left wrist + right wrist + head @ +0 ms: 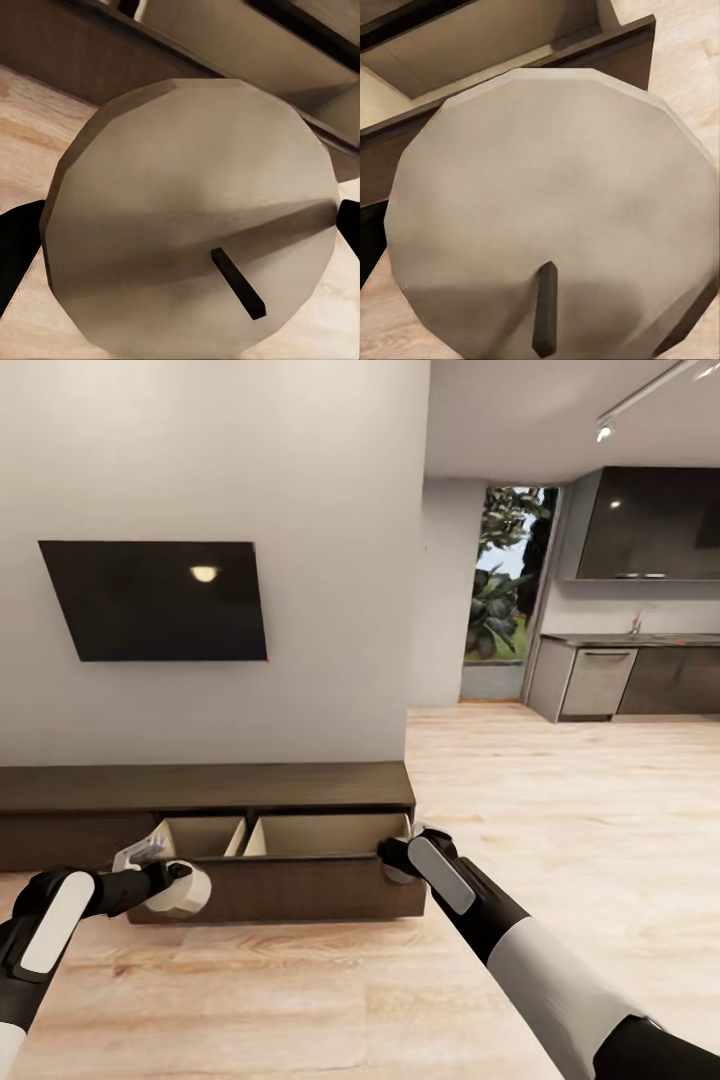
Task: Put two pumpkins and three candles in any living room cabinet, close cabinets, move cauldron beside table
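Two candles are in hand. The left candle [181, 891] is gripped by the left end effector [172, 880] and hangs in front of the open drawer's front panel, near its left end, above the floor. In the left wrist view this candle [191, 225] shows its flat top and dark wick, with the drawer's edge beyond it. The right candle [399, 870] is gripped by the right end effector [404, 857] at the drawer's right front corner; in the right wrist view the candle [551, 217] lies over that corner, with the pale interior behind it. Whether it touches the panel cannot be judged from these views.

The cabinet [205, 785] stands against the wall below a dark wall screen [155, 600]. Its right-hand drawer [280, 870] is pulled out. Both pale compartments appear empty, though the front panel hides their floors near the front.

Task status, as judged from this moment:
- Candles: two held at the drawer, not yet deposited. The third is unaccounted for.
- Pumpkins: no stowed pumpkin is visible in the open drawer.
- Cabinet closure: outstanding; the drawer must be pushed shut after loading.
- Cauldron: placement beside a table is presumed outstanding.

The task is at an early stage. The wooden floor [560, 810] extends right toward the kitchen units [640, 680].
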